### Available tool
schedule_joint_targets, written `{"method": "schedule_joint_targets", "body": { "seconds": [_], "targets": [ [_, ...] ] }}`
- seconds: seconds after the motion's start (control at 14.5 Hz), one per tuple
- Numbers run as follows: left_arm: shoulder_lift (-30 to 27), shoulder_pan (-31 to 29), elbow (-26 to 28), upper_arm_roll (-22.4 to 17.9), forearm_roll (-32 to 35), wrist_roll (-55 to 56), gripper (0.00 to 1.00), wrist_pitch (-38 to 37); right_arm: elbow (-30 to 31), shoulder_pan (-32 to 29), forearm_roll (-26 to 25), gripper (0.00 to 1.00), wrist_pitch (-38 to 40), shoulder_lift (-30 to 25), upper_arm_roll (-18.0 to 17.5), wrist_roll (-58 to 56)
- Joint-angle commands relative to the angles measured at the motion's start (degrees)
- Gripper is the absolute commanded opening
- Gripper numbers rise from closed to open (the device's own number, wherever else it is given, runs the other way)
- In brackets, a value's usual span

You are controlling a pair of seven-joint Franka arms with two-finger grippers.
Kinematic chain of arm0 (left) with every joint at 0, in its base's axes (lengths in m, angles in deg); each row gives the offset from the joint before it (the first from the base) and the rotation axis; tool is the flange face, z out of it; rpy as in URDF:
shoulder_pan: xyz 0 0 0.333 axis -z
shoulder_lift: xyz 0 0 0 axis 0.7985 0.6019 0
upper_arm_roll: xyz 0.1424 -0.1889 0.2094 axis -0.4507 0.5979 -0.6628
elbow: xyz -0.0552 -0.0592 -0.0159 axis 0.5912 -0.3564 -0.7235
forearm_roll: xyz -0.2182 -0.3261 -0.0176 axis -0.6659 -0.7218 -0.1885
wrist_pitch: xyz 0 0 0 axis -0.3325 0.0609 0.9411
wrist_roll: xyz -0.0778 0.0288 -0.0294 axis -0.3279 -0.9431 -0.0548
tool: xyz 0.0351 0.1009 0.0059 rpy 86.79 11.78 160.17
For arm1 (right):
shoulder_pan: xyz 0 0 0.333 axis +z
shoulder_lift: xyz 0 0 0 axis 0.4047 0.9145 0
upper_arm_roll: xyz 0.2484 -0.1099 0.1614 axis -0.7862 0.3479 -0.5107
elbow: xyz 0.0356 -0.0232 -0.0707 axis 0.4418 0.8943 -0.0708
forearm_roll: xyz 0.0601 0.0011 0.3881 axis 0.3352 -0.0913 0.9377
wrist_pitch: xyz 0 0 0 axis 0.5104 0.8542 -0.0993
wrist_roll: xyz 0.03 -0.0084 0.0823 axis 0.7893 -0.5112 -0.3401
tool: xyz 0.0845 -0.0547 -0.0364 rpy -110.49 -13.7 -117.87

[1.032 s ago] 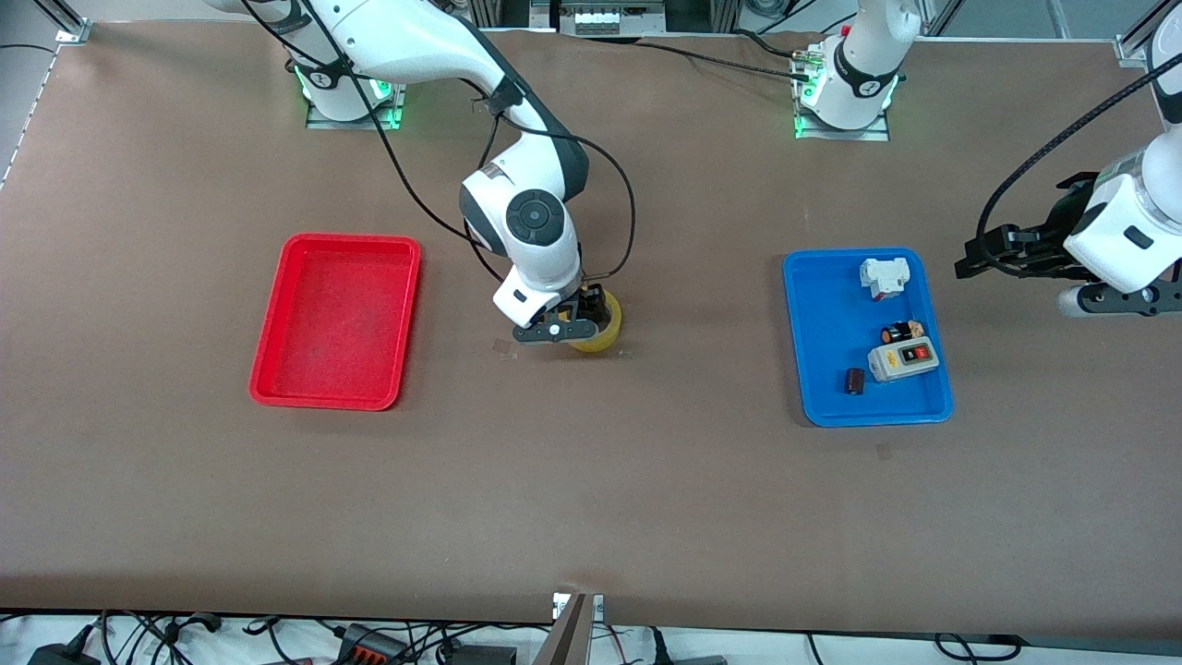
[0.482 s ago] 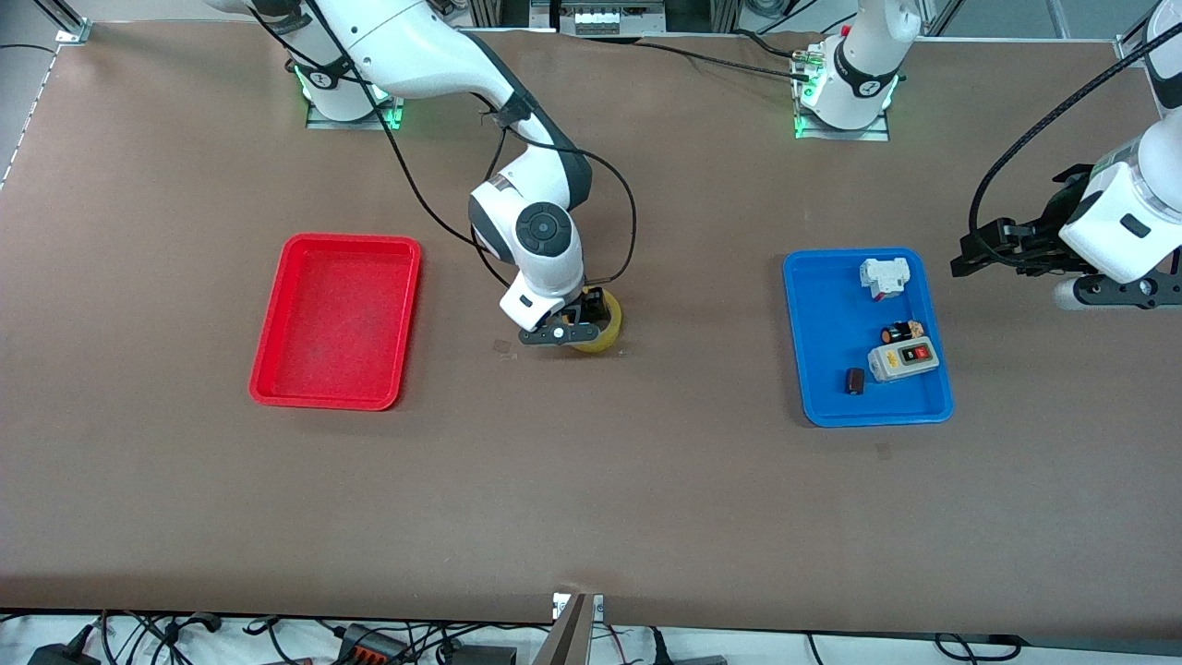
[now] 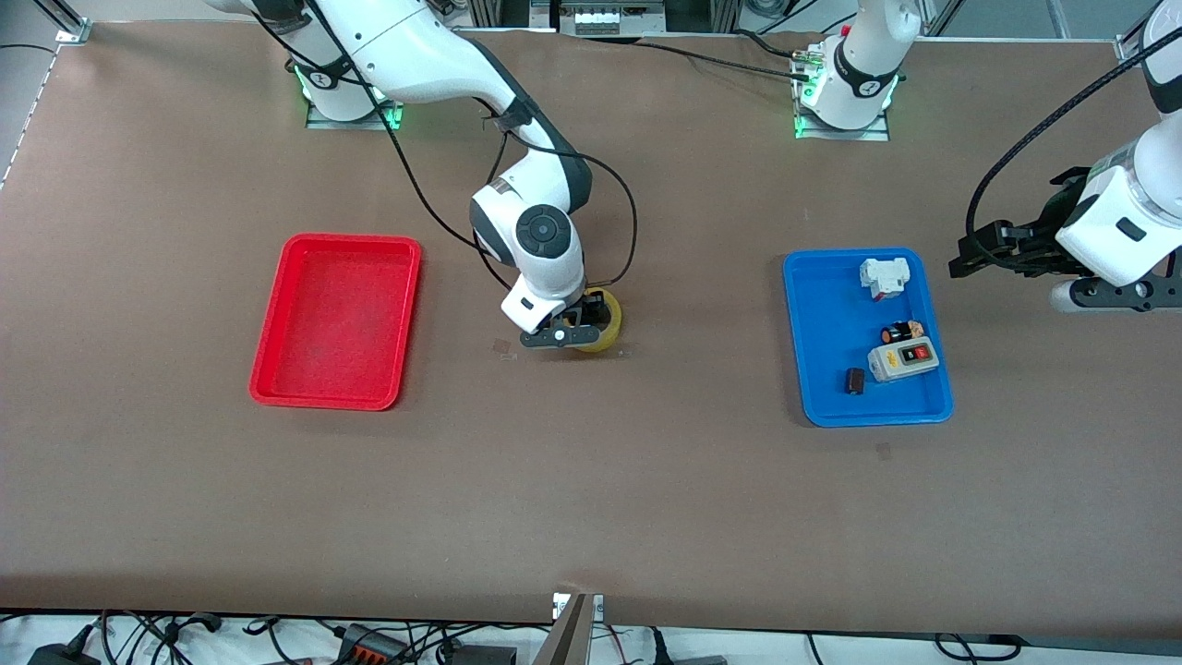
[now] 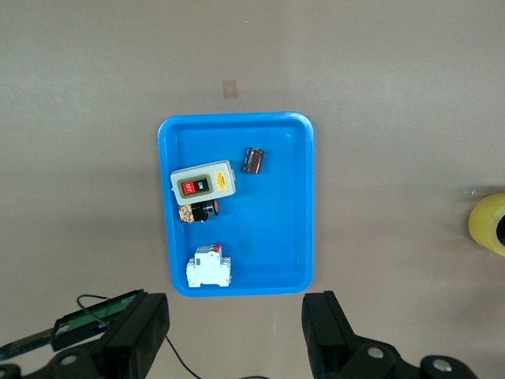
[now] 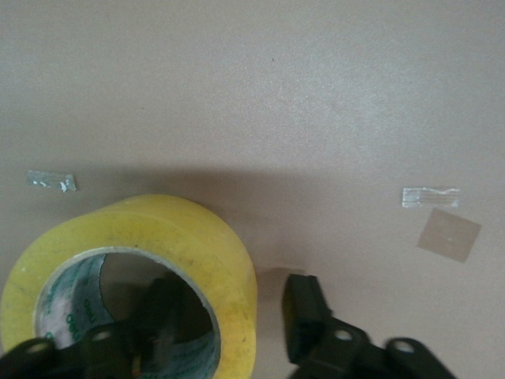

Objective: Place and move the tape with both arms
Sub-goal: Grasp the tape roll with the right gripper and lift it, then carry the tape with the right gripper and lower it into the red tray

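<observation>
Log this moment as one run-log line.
right pincer: astride wall of tape, one finger in hole | tape: on table, between trays | left pincer: open, waiting above table beside blue tray

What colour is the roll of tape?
Yellow, the tape shows best in the right wrist view.

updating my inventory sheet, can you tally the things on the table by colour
Red: 1, the red tray
Blue: 1, the blue tray
Yellow: 1, the tape, right gripper straddling its wall
Grey: 1, the switch box
White: 1, the white part
Dark: 2, the small dark block and the black-and-orange part
Total: 7
</observation>
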Motion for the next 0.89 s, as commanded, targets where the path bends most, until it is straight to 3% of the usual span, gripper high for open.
{"method": "schedule_joint_targets", "body": {
  "seconds": [0.0,0.14,0.48,0.83],
  "targets": [
    [-0.12,0.32,0.13,-0.47,-0.01,-0.39,1.00,0.49,-0.81,0.69,0.35,0.12,-0.33,0.14,0.57,0.13],
    [-0.38,0.32,0.83,-0.39,-0.01,-0.31,1.00,1.18,-0.38,0.60,0.27,0.04,-0.06,-0.73,0.83,0.22],
    [-1.09,0.23,1.36,-0.12,-0.01,0.13,1.00,1.36,1.46,-2.90,0.35,0.03,3.87,-9.15,1.18,-0.31],
    [-1.88,0.14,2.15,-0.03,-0.28,0.22,1.00,1.36,11.20,-12.03,0.26,0.01,5.12,-19.96,1.18,-6.35]
  ]
}}
